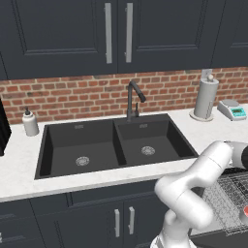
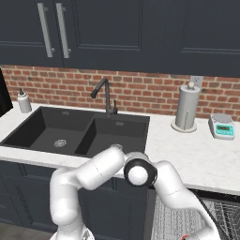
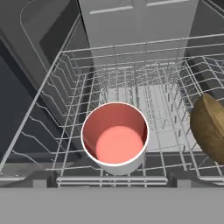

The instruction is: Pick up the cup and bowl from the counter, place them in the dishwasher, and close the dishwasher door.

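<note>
A red cup with a white rim (image 3: 115,133) stands upright in the grey wire rack (image 3: 65,87) of the open dishwasher, near the rack's front edge. A brown wooden bowl (image 3: 210,127) leans in the rack to the cup's right, cut off by the picture's edge. My gripper (image 3: 112,180) hovers just above the cup, open, its fingertips (image 3: 45,179) spread wide to either side and not touching it. From the base the rack (image 1: 227,193) shows behind my arm, with a sliver of the cup (image 1: 246,210). I cannot pick out the dishwasher door with certainty.
The white counter (image 1: 19,169) carries a black double sink (image 1: 111,145) with a dark tap (image 1: 133,99), a soap bottle (image 1: 30,122), a paper towel roll (image 2: 186,110) and a small scale (image 2: 221,126). Dark cupboards hang above and below.
</note>
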Robot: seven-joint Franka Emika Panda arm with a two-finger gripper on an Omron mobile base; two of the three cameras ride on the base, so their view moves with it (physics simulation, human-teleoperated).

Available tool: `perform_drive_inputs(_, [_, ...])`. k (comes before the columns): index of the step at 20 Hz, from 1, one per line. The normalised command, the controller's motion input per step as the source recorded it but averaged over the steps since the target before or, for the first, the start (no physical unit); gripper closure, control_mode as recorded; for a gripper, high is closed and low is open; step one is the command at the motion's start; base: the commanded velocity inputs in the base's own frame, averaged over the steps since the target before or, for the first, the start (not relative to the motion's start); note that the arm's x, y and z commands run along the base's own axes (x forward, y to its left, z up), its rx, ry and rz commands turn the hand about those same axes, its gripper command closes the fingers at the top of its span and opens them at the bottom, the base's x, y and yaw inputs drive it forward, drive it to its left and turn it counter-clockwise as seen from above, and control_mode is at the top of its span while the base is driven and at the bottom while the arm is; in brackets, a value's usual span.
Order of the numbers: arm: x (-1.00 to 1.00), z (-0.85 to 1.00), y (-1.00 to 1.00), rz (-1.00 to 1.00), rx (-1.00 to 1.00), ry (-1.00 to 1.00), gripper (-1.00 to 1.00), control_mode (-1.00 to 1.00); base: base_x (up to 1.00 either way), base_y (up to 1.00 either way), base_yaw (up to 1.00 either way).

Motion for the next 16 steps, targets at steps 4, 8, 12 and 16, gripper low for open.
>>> perform_drive_inputs(4, [-0.4, -0.08, 0.05, -0.01, 0.0, 0.32, -1.0, -1.0, 0.0, 0.0, 0.0])
perform_drive_inputs(8, [-0.01, -0.67, 0.04, 0.0, 0.03, 0.22, -1.0, -1.0, 0.0, 0.0, 0.0])
perform_drive_inputs(12, [0.3, -0.64, 0.0, 0.0, 0.1, 0.14, -1.0, -1.0, 0.0, 0.0, 0.0])
perform_drive_inputs(16, [0.34, -0.54, 0.0, 0.0, 0.1, 0.08, -1.0, -1.0, 0.0, 0.0, 0.0])
